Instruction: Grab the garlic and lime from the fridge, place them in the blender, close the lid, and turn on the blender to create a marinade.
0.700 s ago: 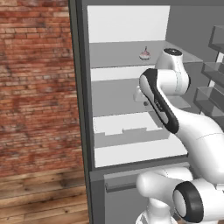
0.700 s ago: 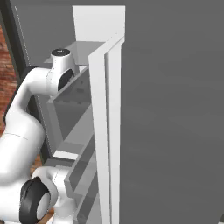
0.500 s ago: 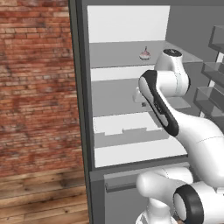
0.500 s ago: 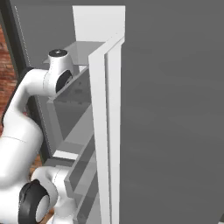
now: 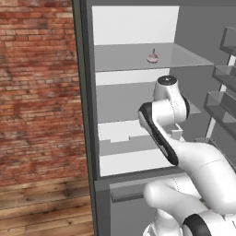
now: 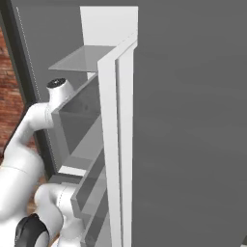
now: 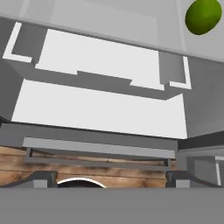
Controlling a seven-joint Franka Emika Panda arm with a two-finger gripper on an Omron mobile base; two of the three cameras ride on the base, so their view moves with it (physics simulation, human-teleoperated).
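Fridge (image 5: 87, 92) open, pale interior and flat shelves facing the base. Garlic (image 5: 152, 57) upright on the top shelf (image 5: 120, 57), near its front edge, about midway across, apart from the arm. Lime (image 7: 203, 15) lying on a pale shelf at the upper right corner of the hand view; which shelf, hard to tell from there. Gripper (image 7: 111, 180) with finger tips (image 7: 41, 178) spread wide, nothing between them, aimed at the lower fridge drawer (image 7: 105, 109) and the wooden floor (image 5: 41, 207) below. Brick wall (image 5: 37, 87) left of the fridge. Door racks (image 5: 221, 110) at far right.
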